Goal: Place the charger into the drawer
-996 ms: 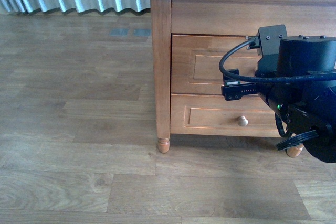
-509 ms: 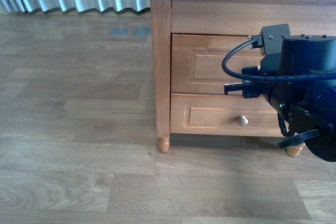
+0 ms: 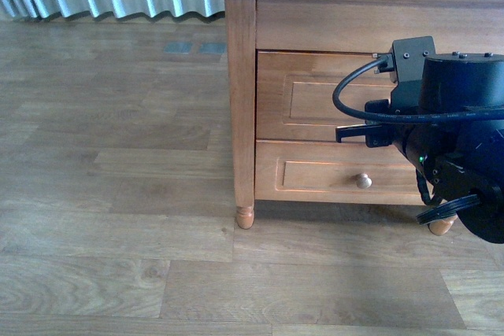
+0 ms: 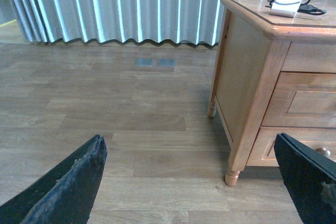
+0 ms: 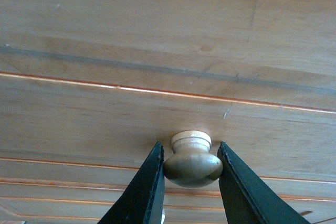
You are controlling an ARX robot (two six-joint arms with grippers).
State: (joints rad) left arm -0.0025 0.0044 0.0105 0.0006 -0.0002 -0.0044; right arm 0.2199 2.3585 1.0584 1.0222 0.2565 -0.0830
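Two fingers (image 5: 148,184) clamp drawer knob (image 5: 192,165), R-wrist cam; charger (image 4: 286,7) only L-wrist.

Charger (image 4: 286,7) sits on top of the cabinet (image 4: 247,77), well above the drawer (image 3: 303,100). That's the upper one, with the shallower drawer (image 3: 315,175) right beneath it. Right arm (image 3: 461,139) is in front of the upper drawer, right gripper (image 5: 190,153) straddling its knob (image 5: 192,165), a finger touching either side. Curtain (image 4: 131,6) hangs behind, across the floor (image 3: 118,194), off to the cabinet's left.
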